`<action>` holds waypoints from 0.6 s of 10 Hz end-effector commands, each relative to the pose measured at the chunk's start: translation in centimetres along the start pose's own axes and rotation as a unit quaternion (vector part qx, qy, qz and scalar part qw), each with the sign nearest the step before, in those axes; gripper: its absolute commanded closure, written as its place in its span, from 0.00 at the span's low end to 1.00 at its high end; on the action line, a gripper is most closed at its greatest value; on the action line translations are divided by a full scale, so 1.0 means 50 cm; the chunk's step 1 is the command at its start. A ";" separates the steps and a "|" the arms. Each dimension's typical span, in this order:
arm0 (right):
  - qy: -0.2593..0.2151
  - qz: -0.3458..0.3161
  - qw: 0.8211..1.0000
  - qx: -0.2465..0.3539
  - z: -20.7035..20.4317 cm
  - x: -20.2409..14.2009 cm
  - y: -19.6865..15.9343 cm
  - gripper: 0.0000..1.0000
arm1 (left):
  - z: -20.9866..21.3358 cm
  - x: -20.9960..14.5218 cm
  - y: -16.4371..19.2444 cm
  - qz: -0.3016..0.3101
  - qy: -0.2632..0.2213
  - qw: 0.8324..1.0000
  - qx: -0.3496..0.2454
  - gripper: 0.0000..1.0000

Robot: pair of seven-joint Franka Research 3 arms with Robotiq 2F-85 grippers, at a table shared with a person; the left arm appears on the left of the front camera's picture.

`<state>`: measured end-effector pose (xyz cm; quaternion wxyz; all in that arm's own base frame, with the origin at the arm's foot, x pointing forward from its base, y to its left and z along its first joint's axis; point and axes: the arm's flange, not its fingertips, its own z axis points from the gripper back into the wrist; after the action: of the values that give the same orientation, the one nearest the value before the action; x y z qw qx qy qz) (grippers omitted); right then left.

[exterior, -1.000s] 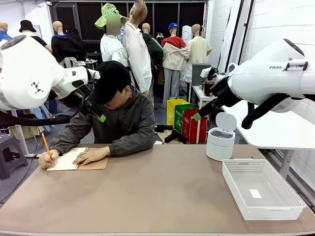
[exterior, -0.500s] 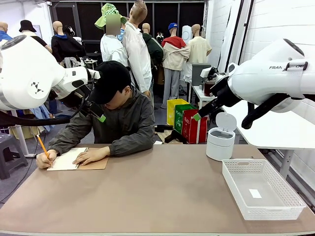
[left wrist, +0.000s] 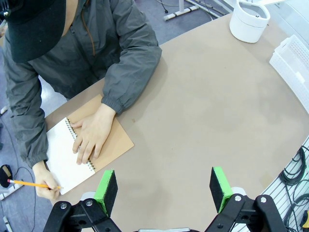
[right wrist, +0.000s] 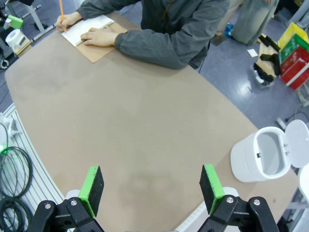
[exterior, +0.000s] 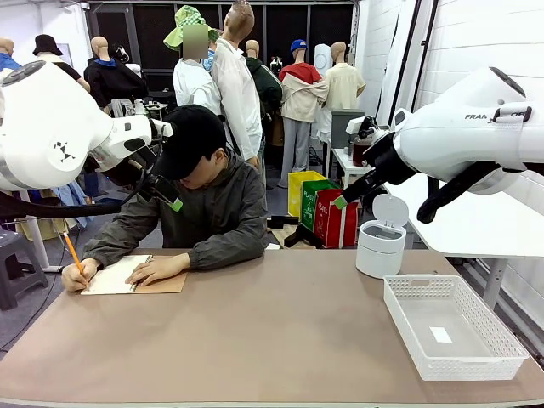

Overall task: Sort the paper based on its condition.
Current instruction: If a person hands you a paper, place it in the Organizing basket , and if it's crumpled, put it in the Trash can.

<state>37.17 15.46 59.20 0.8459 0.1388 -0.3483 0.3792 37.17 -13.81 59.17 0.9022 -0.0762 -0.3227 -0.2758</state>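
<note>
Paper (left wrist: 60, 157): top white page of open, brown-covered spiral notebook (left wrist: 116, 142), far-left part of table (left wrist: 203, 106). Pressed flat under one hand (left wrist: 91, 137) of the person, pencil (left wrist: 29, 184) touching it from the other. Above the table, left gripper (left wrist: 162, 186) and right gripper (right wrist: 151, 187): jaws spread wide, holding nothing.

On the table (exterior: 272, 340), the notebook (exterior: 119, 276) lies at middle left of the front view, 1 hand (exterior: 159, 269) resting on it, the person (exterior: 212, 208) behind. The bin (exterior: 380, 246) stands right of centre at the far edge, with the basket (exterior: 450, 327) before it at lower right. The left gripper (left wrist: 164, 186) hangs above the table.
</note>
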 end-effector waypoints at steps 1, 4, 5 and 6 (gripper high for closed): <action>0.000 0.000 1.000 0.002 0.000 -0.001 0.000 0.00 | 0.003 0.002 0.002 0.001 -0.002 1.000 0.001 0.00; 0.000 0.000 1.000 0.002 0.000 -0.001 0.000 0.00 | 0.003 0.002 0.002 0.001 -0.002 1.000 0.001 0.00; 0.000 0.000 1.000 0.002 0.000 -0.001 0.000 0.00 | 0.003 0.002 0.002 0.001 -0.002 1.000 0.001 0.00; 0.000 0.000 1.000 0.002 0.000 -0.001 0.000 0.00 | 0.003 0.002 0.002 0.001 -0.002 1.000 0.001 0.00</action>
<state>37.17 15.46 59.20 0.8459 0.1388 -0.3483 0.3792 37.17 -13.81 59.17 0.9022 -0.0762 -0.3227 -0.2758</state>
